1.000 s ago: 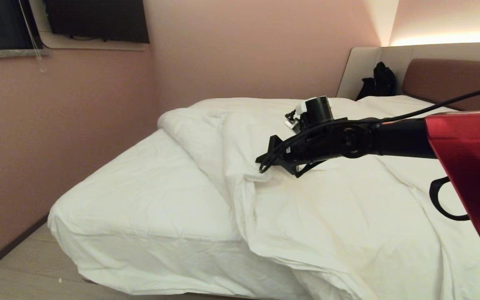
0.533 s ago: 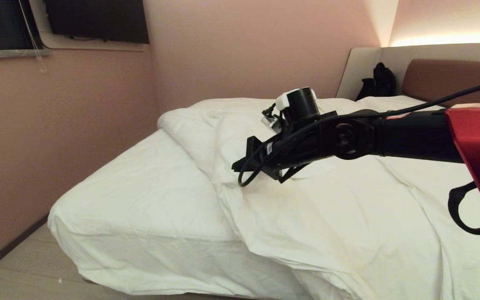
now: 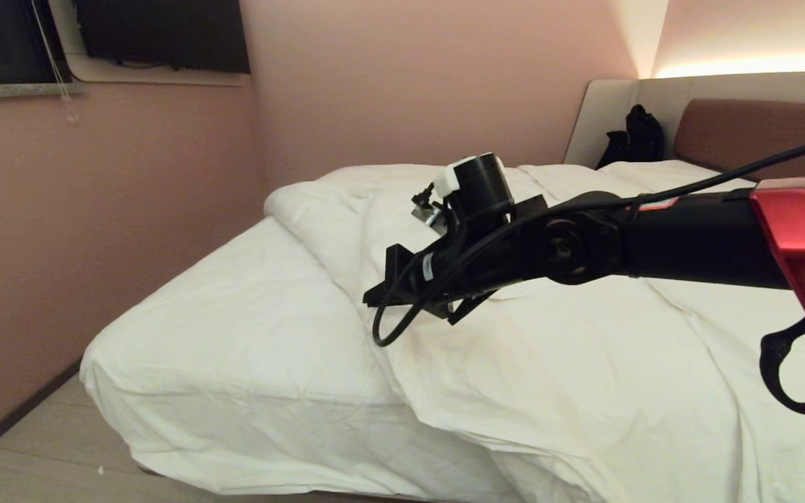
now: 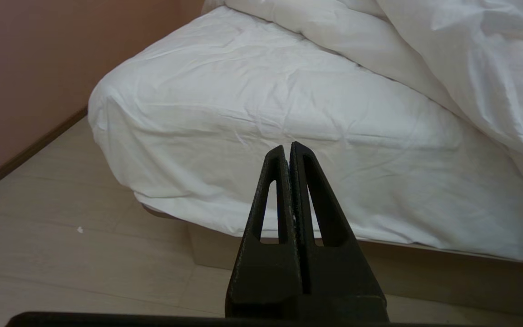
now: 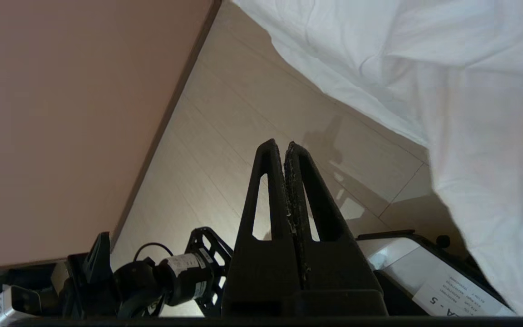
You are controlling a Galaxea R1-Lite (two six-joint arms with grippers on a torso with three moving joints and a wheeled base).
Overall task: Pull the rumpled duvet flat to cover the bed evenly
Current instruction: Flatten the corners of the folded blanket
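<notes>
Right gripper [image 5: 286,147]: jaws pressed fully together, nothing between them; its wrist view shows them pointing down past the hanging edge of the duvet [image 5: 447,91] toward the floor [image 5: 225,150]. In the head view the right arm [image 3: 570,244] reaches across above the duvet, and over the last second its wrist end has swung from over the middle of the duvet toward the duvet's folded-back edge, nearer the bare sheet. The fold line has also crept a little toward the uncovered side, though whether the arm is dragging cloth cannot be told, as the fingers are hidden in the head view. Left gripper [image 4: 288,152]: jaws likewise closed and empty, parked low at the foot corner of the bed [image 4: 161,172], off the duvet. The duvet [image 3: 584,349] lies bunched over the headboard-side half of the bed [image 3: 235,349], with a thick roll along its edge; the half of the mattress toward the pink wall [image 3: 95,209] is exposed sheet. Judgement: spreading is barely begun; the rolled edge must yet be gripped and drawn toward that wall.
</notes>
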